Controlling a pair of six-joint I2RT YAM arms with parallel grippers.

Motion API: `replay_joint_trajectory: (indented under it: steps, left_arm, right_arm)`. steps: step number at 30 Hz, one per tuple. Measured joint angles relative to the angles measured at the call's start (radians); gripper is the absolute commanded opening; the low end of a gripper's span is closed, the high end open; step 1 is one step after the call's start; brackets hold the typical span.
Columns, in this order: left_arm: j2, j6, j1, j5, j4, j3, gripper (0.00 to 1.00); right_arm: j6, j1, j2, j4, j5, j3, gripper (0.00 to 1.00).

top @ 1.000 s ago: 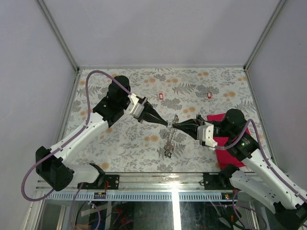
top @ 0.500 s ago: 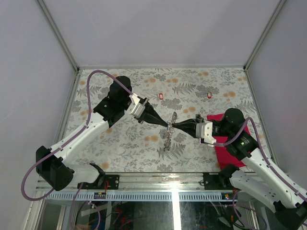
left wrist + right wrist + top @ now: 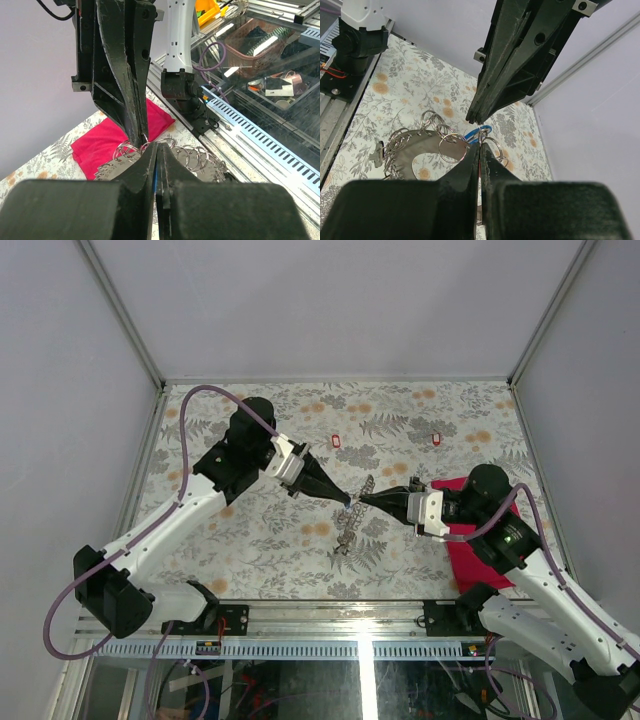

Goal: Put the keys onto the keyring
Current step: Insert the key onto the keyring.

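Grey metal links and small rings make up the keyring [image 3: 348, 530], which sits about the middle of the table [image 3: 250, 540], strung from the far right towards the near left. Both grippers meet at its upper part. The right gripper [image 3: 364, 502] comes in from the right, its jaws clenched on the keyring's edge; in its wrist view the rings [image 3: 415, 145] spread left of its tips [image 3: 480, 150]. The left gripper [image 3: 347, 499] comes from the left, tip to tip with it, jaws pinched on a blue key [image 3: 476, 133] that shows as a thin blue sliver [image 3: 154, 175] between its fingers. Two red keys [image 3: 336, 441] [image 3: 436, 438] lie well apart towards the far side. A red cloth [image 3: 468, 550] lies under the right arm.

Against a second ago, the keyring's lower end has swung left and away from the near edge, and the right gripper has edged slightly further in.
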Motion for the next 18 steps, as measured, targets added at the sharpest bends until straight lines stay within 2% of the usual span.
replay_joint_trajectory:
  steps: [18]
  left_arm:
    - [0.003, 0.106, -0.002, -0.079, -0.166, 0.045, 0.00]
  right_arm:
    - [0.011, 0.000, -0.014, -0.011, 0.014, 0.002, 0.00]
